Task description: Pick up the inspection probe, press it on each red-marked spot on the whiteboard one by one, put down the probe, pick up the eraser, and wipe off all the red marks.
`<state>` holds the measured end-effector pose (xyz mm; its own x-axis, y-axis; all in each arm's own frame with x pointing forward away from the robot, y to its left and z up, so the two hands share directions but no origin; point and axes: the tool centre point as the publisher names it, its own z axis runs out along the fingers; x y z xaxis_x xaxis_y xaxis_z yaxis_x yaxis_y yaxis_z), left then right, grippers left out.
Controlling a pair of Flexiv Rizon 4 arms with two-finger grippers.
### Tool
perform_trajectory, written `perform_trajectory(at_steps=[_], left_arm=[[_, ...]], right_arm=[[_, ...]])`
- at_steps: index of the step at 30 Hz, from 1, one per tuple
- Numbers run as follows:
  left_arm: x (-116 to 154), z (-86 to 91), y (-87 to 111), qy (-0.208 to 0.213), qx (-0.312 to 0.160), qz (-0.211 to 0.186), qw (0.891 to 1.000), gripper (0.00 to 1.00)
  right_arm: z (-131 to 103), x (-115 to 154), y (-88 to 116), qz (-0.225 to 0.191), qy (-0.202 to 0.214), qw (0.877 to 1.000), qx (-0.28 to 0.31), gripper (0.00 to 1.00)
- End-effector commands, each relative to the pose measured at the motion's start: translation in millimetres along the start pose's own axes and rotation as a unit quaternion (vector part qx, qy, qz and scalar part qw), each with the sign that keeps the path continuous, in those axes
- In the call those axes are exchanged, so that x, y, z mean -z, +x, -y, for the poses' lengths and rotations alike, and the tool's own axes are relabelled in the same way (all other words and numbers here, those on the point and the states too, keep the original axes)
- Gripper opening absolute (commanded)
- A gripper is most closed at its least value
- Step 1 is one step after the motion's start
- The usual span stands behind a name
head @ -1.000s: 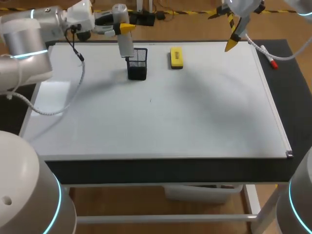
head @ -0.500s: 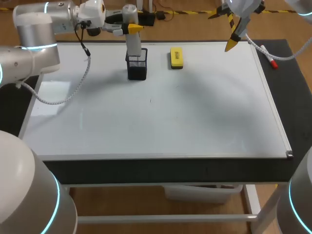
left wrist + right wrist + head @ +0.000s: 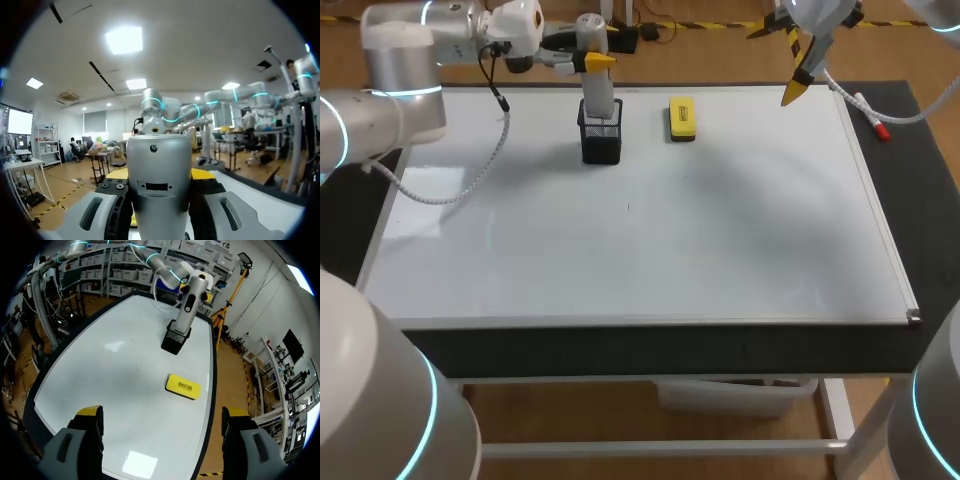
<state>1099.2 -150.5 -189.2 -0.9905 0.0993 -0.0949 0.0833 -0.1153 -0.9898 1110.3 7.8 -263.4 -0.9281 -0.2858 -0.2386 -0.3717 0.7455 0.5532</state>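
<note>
A: Can a gripper get at the eraser [image 3: 681,117]?
B: From above and from the right arm's side, yes: only open whiteboard [image 3: 740,230] there. On its other side stands the mesh holder [image 3: 601,143], near but apart, with the inspection probe [image 3: 599,95] upright in it, clamped by the left gripper [image 3: 592,60].

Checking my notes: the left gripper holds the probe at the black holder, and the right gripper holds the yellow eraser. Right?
Not quite. The eraser lies on the whiteboard beside the holder; the right gripper is open and empty, as the right wrist view shows. The left gripper does hold the probe.
</note>
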Motion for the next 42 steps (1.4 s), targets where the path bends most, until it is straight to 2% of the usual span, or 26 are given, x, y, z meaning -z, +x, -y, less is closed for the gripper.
perform_trajectory(at_steps=[1,19,42], left_arm=[[0.9,-6.3,-3.4,0.003,0.002,-0.035,0.999,0.00],[1.4,-29.6,-2.5,0.000,0.013,-0.012,1.000,0.00],[6.6,-61.1,-9.0,0.008,0.025,-0.004,1.000,0.00]], right_arm=[[-0.4,1.0,0.2,-0.001,0.002,1.000,0.000,1.00],[-0.4,1.0,0.2,-0.001,0.002,1.000,0.000,1.00],[-0.4,1.0,0.2,-0.001,0.002,1.000,0.000,1.00]])
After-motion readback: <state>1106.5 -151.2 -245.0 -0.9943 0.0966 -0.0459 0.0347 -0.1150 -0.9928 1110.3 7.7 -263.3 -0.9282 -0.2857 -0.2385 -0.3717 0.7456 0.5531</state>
